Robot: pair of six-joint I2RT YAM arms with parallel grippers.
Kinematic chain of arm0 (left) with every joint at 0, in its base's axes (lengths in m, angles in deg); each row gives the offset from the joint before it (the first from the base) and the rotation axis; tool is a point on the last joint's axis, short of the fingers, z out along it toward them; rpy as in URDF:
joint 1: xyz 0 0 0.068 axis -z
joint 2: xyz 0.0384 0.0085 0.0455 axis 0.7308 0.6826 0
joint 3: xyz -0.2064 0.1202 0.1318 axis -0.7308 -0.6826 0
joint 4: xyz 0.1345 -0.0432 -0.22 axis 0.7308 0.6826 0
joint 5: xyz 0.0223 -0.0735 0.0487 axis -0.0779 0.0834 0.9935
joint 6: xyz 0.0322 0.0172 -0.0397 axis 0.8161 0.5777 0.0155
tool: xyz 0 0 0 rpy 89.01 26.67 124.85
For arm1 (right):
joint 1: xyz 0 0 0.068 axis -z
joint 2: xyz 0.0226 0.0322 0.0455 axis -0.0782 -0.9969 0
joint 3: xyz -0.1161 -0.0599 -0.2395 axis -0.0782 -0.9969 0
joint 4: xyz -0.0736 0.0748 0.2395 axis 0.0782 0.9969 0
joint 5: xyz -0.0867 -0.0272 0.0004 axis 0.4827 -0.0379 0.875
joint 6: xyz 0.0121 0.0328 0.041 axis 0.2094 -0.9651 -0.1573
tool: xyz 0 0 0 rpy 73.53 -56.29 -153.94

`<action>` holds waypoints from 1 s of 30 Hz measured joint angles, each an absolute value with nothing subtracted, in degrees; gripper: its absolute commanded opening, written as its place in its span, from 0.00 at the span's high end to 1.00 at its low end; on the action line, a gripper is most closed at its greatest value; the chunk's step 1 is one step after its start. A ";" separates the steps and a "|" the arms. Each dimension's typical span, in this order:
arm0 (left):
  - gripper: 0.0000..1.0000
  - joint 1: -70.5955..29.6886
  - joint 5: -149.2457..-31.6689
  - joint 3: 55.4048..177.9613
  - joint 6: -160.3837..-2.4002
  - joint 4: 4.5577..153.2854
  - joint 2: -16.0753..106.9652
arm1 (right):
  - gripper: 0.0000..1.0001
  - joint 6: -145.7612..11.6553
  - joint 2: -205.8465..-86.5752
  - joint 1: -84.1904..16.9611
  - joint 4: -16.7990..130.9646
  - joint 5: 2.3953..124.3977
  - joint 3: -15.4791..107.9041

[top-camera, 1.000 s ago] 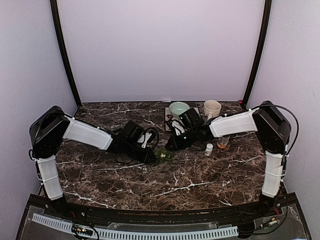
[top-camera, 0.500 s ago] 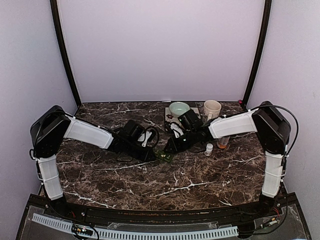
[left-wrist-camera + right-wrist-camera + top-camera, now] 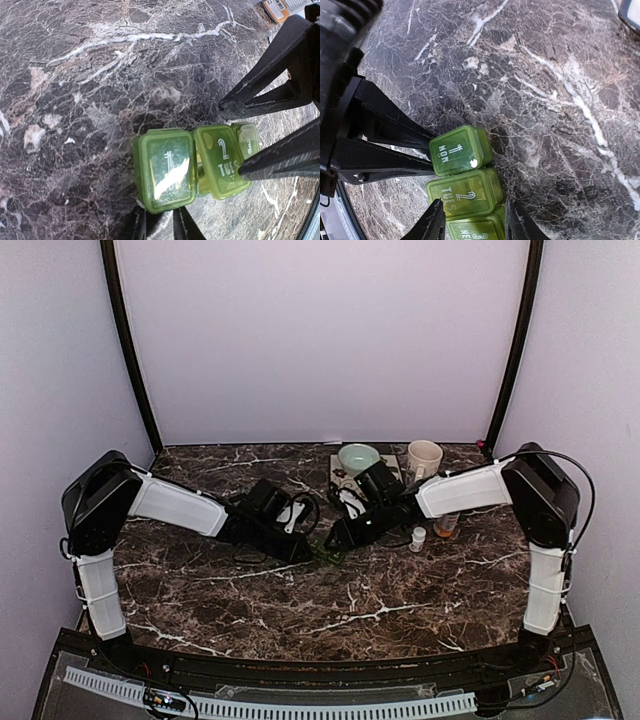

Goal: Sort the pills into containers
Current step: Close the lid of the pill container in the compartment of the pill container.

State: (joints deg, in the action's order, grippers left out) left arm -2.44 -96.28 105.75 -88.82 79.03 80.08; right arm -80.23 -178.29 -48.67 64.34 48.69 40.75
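The containers are one green pill box (image 3: 462, 175) (image 3: 192, 167) (image 3: 328, 553) lying on the marble, with lids marked 1 MON, 2 TUES and 3 all down. The TUES lid sits slightly askew. My left gripper (image 3: 159, 220) is shut on the box's end beside compartment 1; its fingers (image 3: 395, 160) come in from the left. My right gripper (image 3: 472, 217) is open, with one finger on each side of the TUES compartment. A tiny white speck (image 3: 474, 163) lies on the MON lid; I cannot tell whether it is one of the pills. No other pills show.
Behind the box stand a pale green bowl (image 3: 357, 456) and a cream mug (image 3: 424, 456). An amber bottle (image 3: 445, 525) and a small white bottle (image 3: 418, 538) sit to the right, under the right arm. The side walls are close.
My right gripper's jaws have opened wider and the right arm has edged over the pill box. The left arm and the box stay put.
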 measured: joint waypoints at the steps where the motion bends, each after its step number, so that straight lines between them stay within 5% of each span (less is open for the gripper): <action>1: 0.79 -2.44 -96.28 105.90 -88.82 79.13 80.14 | 0.56 -80.18 -178.45 -48.69 64.37 48.58 40.77; 30: 0.80 -2.46 -96.41 106.47 -88.42 79.22 80.62 | 0.56 -80.01 -181.70 -48.74 65.28 46.11 42.45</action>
State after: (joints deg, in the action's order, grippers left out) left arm -2.46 -96.41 106.47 -88.42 79.22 80.62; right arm -80.01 -181.70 -48.74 65.28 46.11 42.45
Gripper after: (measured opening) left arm 0.206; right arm 0.440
